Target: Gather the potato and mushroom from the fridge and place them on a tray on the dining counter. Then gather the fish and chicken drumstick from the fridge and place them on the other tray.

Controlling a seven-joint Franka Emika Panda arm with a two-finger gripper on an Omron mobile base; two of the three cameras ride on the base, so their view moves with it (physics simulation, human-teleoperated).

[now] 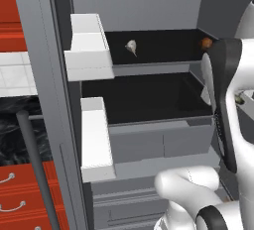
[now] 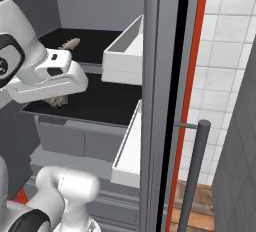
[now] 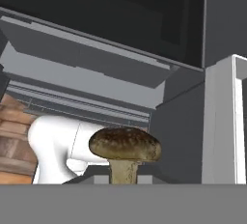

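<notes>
The fridge stands open in front of me, with dark shelves inside. My gripper hangs before the middle shelf, shut on the stem of a brown mushroom. The mushroom's cap sits upright in the hand view. A pale, fish-like item lies on the upper shelf, also seen as the pale item. A small orange-brown item sits at the right end of that shelf, partly hidden by my arm. The tray and dining counter are out of view.
White door bins jut from both open doors. Grey crisper drawers lie below the middle shelf. Long bar handles stand on the doors. Red drawers are at the lower left.
</notes>
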